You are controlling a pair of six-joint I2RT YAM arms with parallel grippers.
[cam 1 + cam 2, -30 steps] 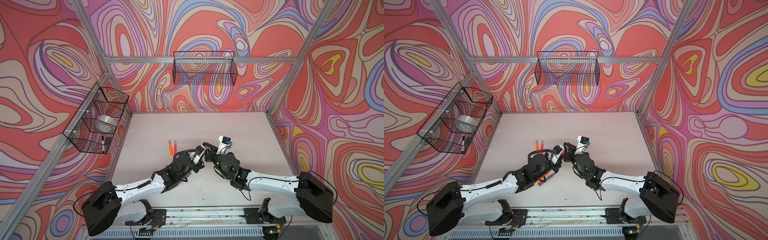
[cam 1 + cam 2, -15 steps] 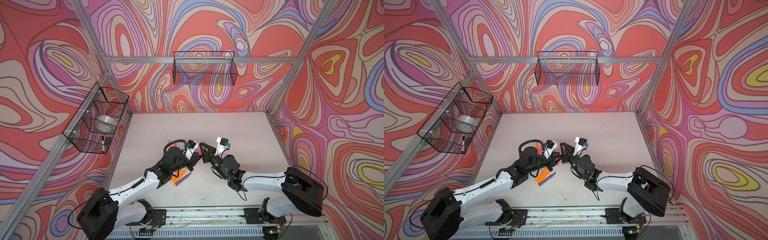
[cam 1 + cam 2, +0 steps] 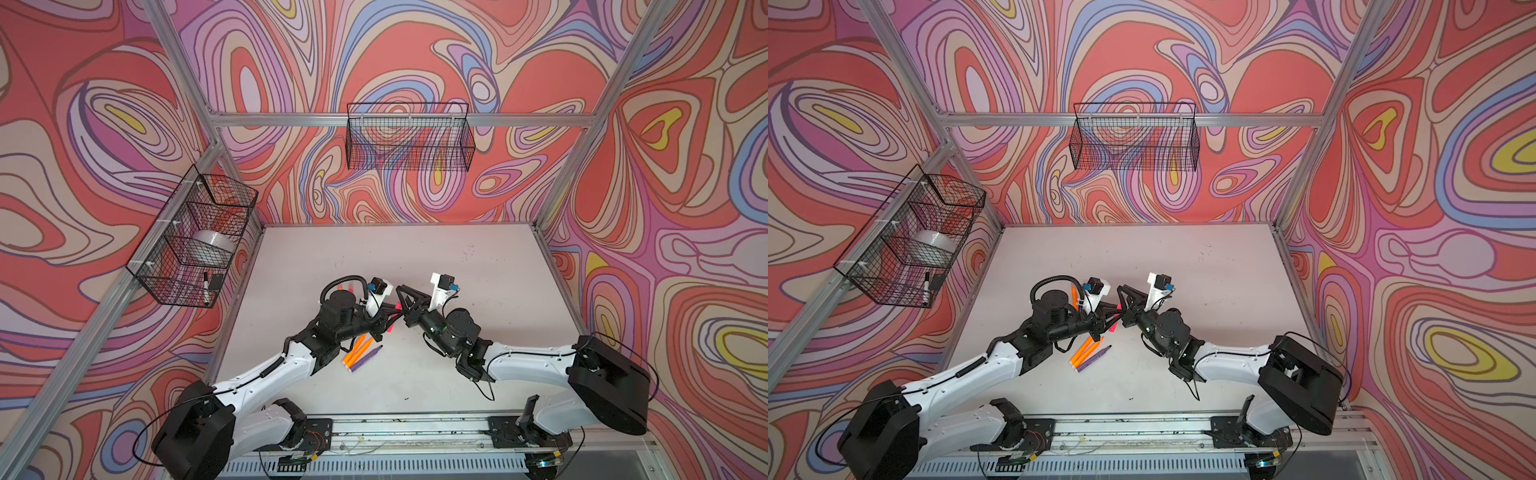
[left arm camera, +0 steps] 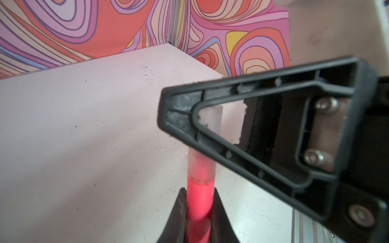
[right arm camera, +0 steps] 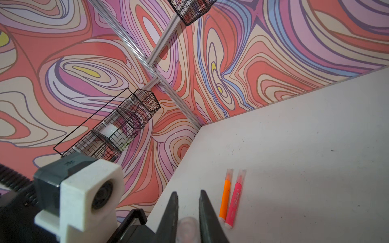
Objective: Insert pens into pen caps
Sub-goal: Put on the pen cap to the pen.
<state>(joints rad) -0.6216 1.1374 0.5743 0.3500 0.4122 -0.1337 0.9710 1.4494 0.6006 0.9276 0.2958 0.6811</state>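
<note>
My left gripper [image 4: 199,193] is shut on a hot pink pen [image 4: 199,202] held above the table. A translucent pen cap [image 4: 202,168] sits over the pen's tip and runs on behind a finger of the right gripper. My right gripper [image 5: 187,194] is shut on that cap [image 5: 187,229], which sits well back from its fingertips. In both top views the two grippers [image 3: 392,318] [image 3: 399,289] meet mid-table. Two orange pens [image 3: 357,351] and a purple pen [image 3: 368,358] lie loose near the left wrist. A capped orange pen [image 5: 224,197] and a capped pink pen [image 5: 234,202] lie side by side further back.
A wire basket [image 3: 409,139] hangs on the back wall. A second wire basket [image 3: 195,241] on the left wall holds a tape roll and a black-capped white marker [image 3: 205,286]. The white table [image 3: 415,253] is walled on three sides, with the arm rail along the front.
My left wrist has swung left and back, uncovering the loose orange and purple pens. Both grippers still meet at the pink pen. The right arm has shifted only a little.
</note>
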